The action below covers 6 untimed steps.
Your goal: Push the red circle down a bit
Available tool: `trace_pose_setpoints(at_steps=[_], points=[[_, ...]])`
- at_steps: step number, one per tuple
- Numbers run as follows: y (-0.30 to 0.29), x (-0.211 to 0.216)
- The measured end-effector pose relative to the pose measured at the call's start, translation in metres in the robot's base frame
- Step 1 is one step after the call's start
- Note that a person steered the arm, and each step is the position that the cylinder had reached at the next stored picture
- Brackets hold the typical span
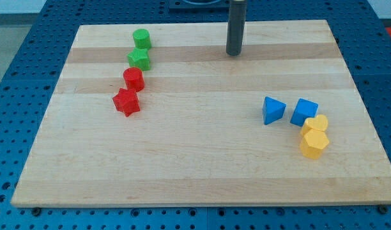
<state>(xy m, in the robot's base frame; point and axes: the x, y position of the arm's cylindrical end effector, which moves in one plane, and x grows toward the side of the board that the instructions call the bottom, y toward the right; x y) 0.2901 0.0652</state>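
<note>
The red circle [133, 78] sits in the upper left of the wooden board [202, 160]. A red star [126, 101] lies just below it, touching or nearly so. A green star [139, 59] is just above the red circle, and a green circle [142, 38] is above that. The four form a slanting column. My tip [233, 53] is near the view's top, right of centre, far to the right of the red circle and a little above its level. It touches no block.
On the right, a blue triangle [273, 110] and a blue cube [304, 112] sit side by side. A yellow heart [318, 123] and a yellow hexagon [314, 144] are packed just below the blue cube. Blue pegboard surrounds the board.
</note>
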Motion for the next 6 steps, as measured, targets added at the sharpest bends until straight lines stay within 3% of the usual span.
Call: trace_pose_setpoints(at_steps=[3, 6], points=[[0.0, -0.015], [0.0, 0.029]])
